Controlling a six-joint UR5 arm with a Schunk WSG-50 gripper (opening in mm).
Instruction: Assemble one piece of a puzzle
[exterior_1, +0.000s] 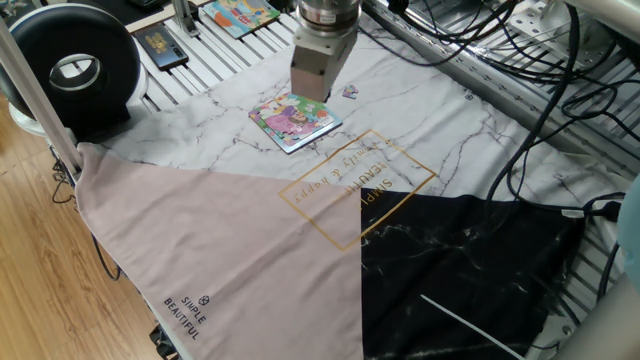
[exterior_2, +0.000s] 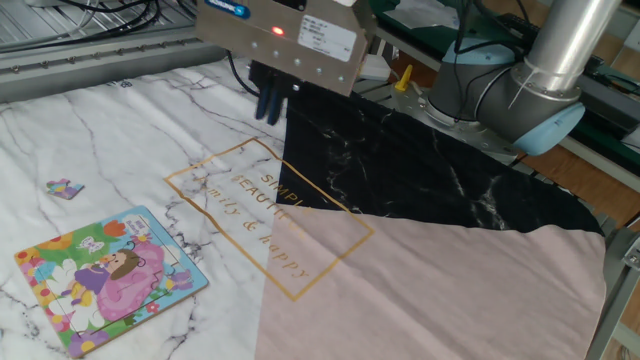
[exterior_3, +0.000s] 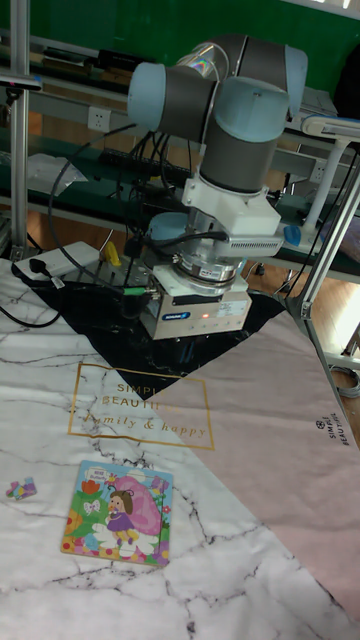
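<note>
Gripper (exterior_2: 270, 103) is hanging in the air with nothing in it, fingers looking pretty much together, so basically nothing's done yet. Going left to right in the other fixed view: the piece (exterior_2: 64, 188) is lying loose on the marble cloth (exterior_2: 120, 140), and the puzzle (exterior_2: 108, 277) is sitting nearer, just right of it.

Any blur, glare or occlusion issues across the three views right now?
One fixed view: sharp, but the arm body hides the pincer and overlaps the puzzle's far edge. The other fixed view: pincer slightly motion-soft, piece clear. Tall fixed view: even light, pincer lost in shadow against the black cloth; no strong glare anywhere.
</note>
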